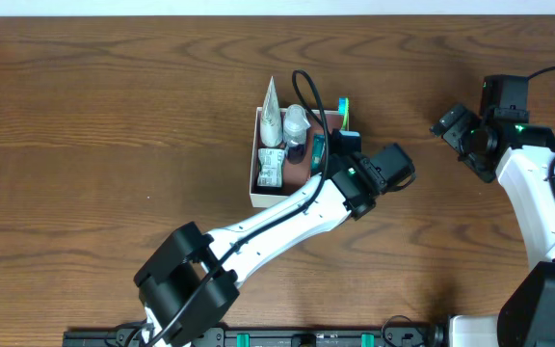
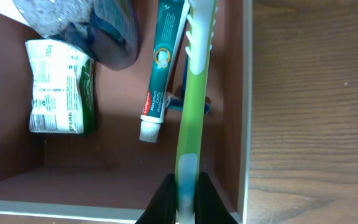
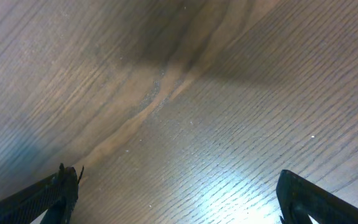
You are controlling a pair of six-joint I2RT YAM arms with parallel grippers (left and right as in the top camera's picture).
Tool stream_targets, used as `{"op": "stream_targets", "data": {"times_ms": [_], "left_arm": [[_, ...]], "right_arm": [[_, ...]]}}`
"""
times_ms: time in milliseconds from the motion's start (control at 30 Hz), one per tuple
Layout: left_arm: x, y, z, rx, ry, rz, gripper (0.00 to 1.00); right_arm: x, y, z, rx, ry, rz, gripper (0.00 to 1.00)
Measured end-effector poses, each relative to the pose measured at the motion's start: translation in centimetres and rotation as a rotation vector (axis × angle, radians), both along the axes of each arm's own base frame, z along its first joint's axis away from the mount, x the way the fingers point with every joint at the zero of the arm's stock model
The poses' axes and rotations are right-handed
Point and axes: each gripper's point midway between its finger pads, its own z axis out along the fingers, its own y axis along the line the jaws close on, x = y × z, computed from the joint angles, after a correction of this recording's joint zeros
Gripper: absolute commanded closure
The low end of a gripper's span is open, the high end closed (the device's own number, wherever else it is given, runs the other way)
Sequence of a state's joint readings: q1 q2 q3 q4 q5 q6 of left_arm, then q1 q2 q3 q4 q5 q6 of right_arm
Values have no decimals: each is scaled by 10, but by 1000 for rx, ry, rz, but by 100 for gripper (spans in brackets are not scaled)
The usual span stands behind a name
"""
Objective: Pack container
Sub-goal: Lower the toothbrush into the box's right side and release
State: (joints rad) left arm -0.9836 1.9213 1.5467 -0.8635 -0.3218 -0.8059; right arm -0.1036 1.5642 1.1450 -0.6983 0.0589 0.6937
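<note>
Near the middle of the desk (image 1: 114, 116), the left end effector (image 2: 185, 200) pinches a toothbrush (image 2: 194, 93) over the box (image 2: 248, 93); the right end effector (image 3: 179, 190) is spread apart.

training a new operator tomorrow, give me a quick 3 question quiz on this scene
1. True or false: the right claw grips a spoon.
2. What does the left claw hold? A cup, B toothbrush, C sponge.
3. Fill in: the toothpaste lies inside the ____.
Key: 1 false; 2 B; 3 box.
</note>
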Motion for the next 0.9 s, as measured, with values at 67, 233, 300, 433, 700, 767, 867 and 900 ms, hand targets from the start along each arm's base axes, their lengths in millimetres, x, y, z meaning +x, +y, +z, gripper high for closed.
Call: {"op": "stream_targets", "data": {"times_ms": [67, 233, 300, 433, 700, 767, 867, 900], "left_arm": [[0, 0, -3, 6, 5, 2, 94], [0, 0, -4, 7, 6, 5, 94], [0, 0, -4, 6, 6, 5, 94], [-1, 2, -6, 11, 9, 6, 94], [-3, 8, -13, 33, 15, 13, 83], [-3, 8, -13, 32, 16, 16, 83], [-3, 8, -13, 31, 15, 16, 83], [-3, 8, -13, 29, 14, 16, 83]], "right_arm": [[0, 0, 0, 0, 0, 0, 1], [0, 0, 0, 0, 0, 0, 1], [0, 0, 0, 0, 0, 0, 1], [0, 0, 0, 0, 0, 0, 1], [0, 0, 0, 0, 0, 0, 1], [0, 0, 0, 0, 0, 0, 1], [0, 0, 0, 0, 0, 0, 1], [0, 0, 0, 0, 0, 0, 1]]}}
